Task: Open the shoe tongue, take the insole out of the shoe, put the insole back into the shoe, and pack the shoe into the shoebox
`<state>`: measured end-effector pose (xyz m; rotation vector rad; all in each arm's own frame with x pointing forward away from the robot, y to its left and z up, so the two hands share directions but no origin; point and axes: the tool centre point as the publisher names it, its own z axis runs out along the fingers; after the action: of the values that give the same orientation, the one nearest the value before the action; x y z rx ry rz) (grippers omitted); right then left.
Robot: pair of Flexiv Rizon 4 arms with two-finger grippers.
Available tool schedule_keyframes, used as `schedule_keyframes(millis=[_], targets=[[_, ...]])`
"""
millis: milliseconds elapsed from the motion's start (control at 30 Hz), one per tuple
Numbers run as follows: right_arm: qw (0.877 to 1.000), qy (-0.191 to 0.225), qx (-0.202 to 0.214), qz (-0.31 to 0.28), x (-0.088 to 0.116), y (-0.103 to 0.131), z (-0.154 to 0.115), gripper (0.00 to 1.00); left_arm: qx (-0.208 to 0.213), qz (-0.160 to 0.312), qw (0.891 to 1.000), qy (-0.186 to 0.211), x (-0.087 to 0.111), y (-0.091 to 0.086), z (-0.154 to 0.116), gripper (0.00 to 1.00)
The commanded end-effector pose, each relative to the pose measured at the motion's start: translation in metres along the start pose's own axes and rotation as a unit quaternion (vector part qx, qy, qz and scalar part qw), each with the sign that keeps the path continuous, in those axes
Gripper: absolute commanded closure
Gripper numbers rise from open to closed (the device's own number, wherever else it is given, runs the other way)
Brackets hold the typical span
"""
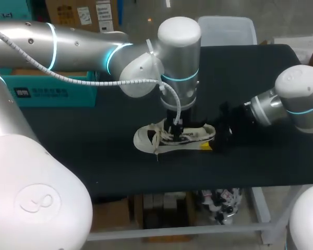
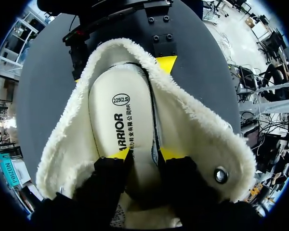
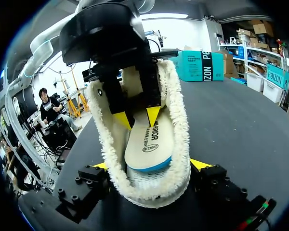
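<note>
The insole (image 2: 120, 115) sat half-raised inside the fleece-lined shoe (image 1: 175, 136), which rested in the middle of the desk (image 1: 94, 146). The left gripper (image 2: 144, 154) was part open at the insole, and the right gripper (image 3: 150, 165) clamped the shoe's heel from both sides. Taking the insole out looked to be the step; next it needed a grip and a steady lift clear of the lining

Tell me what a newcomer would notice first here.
A white fleece-lined shoe lies mid-table. The left claw is down inside it, part open at the insole, while the right claw clamps the heel from both sides.
</note>
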<state>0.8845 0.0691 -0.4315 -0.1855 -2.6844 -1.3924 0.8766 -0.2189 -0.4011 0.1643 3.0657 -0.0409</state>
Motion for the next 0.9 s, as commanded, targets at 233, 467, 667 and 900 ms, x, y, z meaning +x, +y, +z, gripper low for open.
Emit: schedule_keyframes(millis=[233,467,667,900], targets=[[1.0,0.002,-0.002,0.001,-0.002,-0.008,0.0,1.0,-0.012,-0.006,1.0,-0.026,-0.017,0.007,0.121,0.6],[1.0,0.002,-0.002,0.001,-0.002,-0.008,0.0,1.0,-0.012,-0.012,0.999,-0.048,-0.029,0.013,0.129,0.59],[1.0,0.002,-0.002,0.001,-0.002,-0.008,0.0,1.0,-0.009,-0.013,0.998,-0.066,-0.038,0.015,0.135,0.62],[1.0,0.002,-0.002,0.001,-0.002,-0.008,0.0,1.0,-0.006,-0.016,0.996,-0.093,-0.048,0.013,0.138,0.97]])
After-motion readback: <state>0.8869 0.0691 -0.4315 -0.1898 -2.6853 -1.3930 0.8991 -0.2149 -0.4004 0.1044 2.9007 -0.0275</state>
